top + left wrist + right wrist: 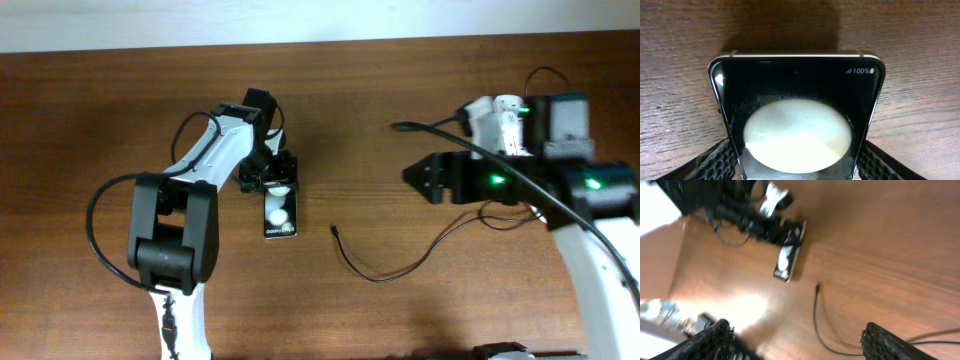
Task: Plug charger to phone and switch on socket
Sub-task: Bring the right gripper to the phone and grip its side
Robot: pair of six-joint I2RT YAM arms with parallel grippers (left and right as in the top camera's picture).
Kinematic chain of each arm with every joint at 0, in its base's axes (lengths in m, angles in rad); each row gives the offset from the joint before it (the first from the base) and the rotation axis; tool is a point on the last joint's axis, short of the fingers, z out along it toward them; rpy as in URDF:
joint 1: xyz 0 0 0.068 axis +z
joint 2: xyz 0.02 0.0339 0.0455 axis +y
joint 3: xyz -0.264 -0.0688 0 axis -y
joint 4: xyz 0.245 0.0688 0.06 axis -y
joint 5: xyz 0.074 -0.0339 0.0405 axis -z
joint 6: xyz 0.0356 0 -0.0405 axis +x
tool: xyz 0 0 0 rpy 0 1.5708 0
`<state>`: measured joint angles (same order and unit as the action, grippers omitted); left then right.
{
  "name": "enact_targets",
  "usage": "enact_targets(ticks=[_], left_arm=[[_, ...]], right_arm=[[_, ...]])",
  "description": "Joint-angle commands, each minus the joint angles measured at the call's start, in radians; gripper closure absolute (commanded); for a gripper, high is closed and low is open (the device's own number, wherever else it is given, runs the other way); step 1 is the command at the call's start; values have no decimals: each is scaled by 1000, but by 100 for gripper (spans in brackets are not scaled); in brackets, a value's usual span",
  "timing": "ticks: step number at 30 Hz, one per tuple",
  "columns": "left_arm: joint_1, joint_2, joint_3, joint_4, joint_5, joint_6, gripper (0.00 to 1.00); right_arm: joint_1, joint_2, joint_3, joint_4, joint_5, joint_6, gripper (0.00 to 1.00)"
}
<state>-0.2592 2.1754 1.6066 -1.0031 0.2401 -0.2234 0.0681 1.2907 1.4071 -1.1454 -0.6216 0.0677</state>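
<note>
A wide brown wooden table (100, 110) is seen from above, with fine grain lines in the wood. A thin strip of white wall (300, 18) is seen along the table's 12 o'clock edge.

The left arm (215, 150) is bent over the table at 9 o'clock. The right arm (590, 260) is raised over the table at 3 o'clock.

The phone (281, 214) is laid flat on the wood at about 8 o'clock from the middle of the table. Its 12 o'clock end is held by the left gripper (277, 186), one finger pressed on each long side. Two bright round spots of light are shown on its dark glass, and "100%" is shown in one corner.

The right gripper (796, 327) is spread wide, with nothing between its fingers.

The charger cable (380, 277) is laid in a loose curve at 5 o'clock from the middle. Its far end is hidden under the right arm. Its plug tip (334, 230) is found near the phone at 3 o'clock, not touching it.
</note>
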Motion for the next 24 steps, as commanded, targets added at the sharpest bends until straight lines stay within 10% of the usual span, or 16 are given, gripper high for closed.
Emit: enact_targets(ticks=[1, 10, 21, 24], left_arm=[[5, -4, -12, -6, 19, 16, 30], [13, -24, -12, -20, 15, 39, 31], [13, -24, -12, -20, 16, 39, 30], [13, -24, -12, -19, 16, 39, 30]], right_arm=[[144, 143, -46, 75, -40, -18, 15], [465, 708, -51, 582, -37, 152, 15], [554, 777, -449, 1466, -105, 616, 19], [570, 818, -449, 1554, -74, 701, 48]])
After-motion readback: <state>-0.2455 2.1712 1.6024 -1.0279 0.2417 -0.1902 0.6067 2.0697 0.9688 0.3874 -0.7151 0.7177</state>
